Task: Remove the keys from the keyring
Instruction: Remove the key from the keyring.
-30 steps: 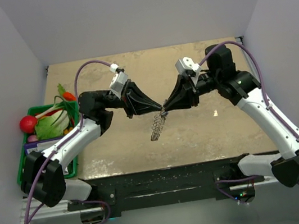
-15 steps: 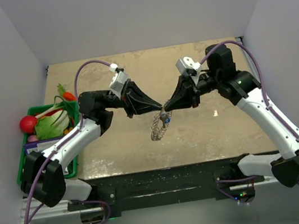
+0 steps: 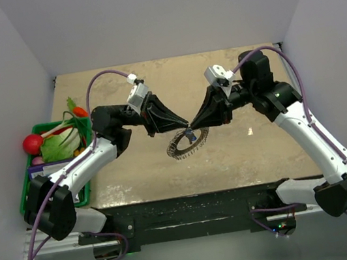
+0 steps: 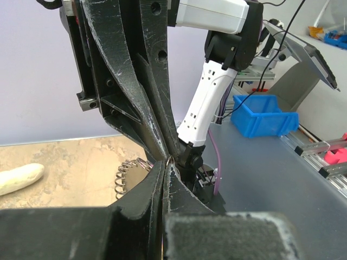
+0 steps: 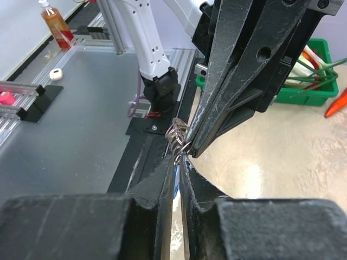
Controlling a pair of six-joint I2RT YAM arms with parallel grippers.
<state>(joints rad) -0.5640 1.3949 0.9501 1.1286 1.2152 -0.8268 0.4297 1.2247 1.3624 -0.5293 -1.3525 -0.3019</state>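
Note:
The keyring [image 3: 182,145], a grey coiled loop, hangs spread wide in mid-air over the table's middle. My left gripper [image 3: 185,127] is shut on its top edge; in the left wrist view the coils [image 4: 126,174] show just left of the closed tips [image 4: 167,161]. My right gripper [image 3: 191,127] meets it tip to tip from the right. Its jaws stand almost together, with a sliver of the blue-headed key [image 5: 176,180] between them and the ring's coils [image 5: 177,131] bunched at the tips [image 5: 178,156]. From above, the key [image 3: 191,135] shows just below the tips.
A green bin [image 3: 27,186] of toy vegetables stands at the table's left edge, with a red ball [image 3: 32,144] in it and a carrot [image 3: 79,110] by it. A white radish [image 4: 19,179] lies on the tabletop. A small white scrap [image 3: 250,132] lies right of centre.
The keyring hung as a narrow bundle a second ago and now spreads into a wide loop. The blue key has come into view under the tips. Both arms have barely moved.

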